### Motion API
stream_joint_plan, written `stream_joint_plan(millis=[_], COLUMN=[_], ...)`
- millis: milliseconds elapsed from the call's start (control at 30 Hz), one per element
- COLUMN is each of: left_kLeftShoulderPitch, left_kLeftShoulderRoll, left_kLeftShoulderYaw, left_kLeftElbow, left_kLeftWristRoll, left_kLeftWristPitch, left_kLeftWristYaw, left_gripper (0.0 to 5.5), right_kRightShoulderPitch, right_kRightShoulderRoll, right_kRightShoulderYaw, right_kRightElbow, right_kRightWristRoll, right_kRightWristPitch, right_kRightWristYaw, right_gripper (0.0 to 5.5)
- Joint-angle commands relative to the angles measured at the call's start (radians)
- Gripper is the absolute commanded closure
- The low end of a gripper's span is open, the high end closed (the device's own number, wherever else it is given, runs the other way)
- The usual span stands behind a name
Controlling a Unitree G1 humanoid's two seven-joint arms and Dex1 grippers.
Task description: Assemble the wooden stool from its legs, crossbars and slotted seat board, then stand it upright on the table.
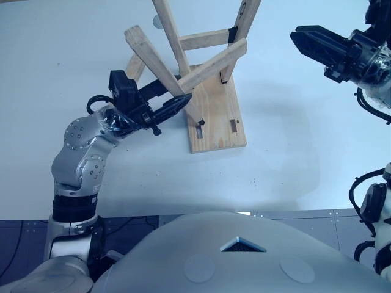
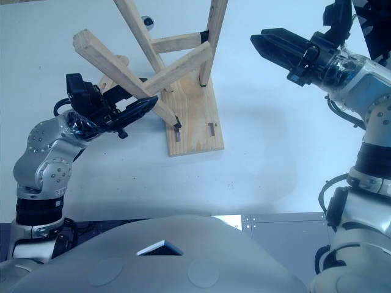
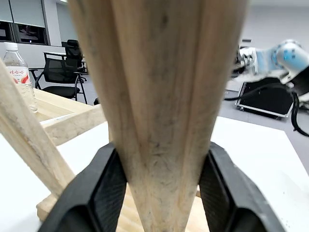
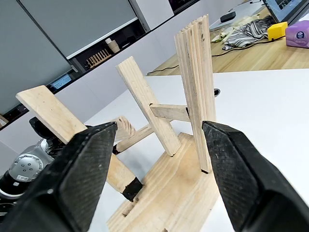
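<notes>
The slotted seat board (image 1: 217,125) lies flat on the white table with legs (image 1: 171,30) and crossbars (image 1: 204,39) standing up from it. A slanted leg (image 1: 149,54) leans out to the left, its foot at a slot near the board's front. My left gripper (image 1: 177,105) is shut on this leg low down; the left wrist view has the wood (image 3: 159,96) pinched between both black fingers (image 3: 96,193). Another slot (image 1: 235,125) in the board is bare. My right gripper (image 2: 269,46) hangs open above the table, right of the stool, holding nothing.
A water bottle (image 3: 19,72) stands on a wooden desk beyond the table. A small round object (image 1: 157,21) lies on the table behind the stool. The table's front edge (image 1: 183,210) runs close to my body, with bare surface right of the board.
</notes>
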Motion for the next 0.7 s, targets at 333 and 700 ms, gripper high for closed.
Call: stream_joint_plan(millis=[333,700], left_kLeftShoulderPitch=[0.072,0.030], left_kLeftShoulderRoll=[0.054,0.152], left_kLeftShoulderYaw=[-0.051,-0.164], left_kLeftElbow=[-0.001,0.136], left_kLeftWristRoll=[0.117,0.328], left_kLeftWristPitch=[-0.066,-0.101], left_kLeftWristYaw=[-0.115,-0.113], left_gripper=[3.50,3.50], right_kRightShoulderPitch=[0.012,0.037], right_kRightShoulderRoll=[0.025,0.039], right_kRightShoulderYaw=[-0.026,-0.009], right_kRightElbow=[-0.028,-0.042], right_kRightWristRoll=[-0.060,-0.083], right_kRightWristPitch=[0.011,0.002], right_kRightWristYaw=[0.024,0.020], right_gripper=[2.26,2.26])
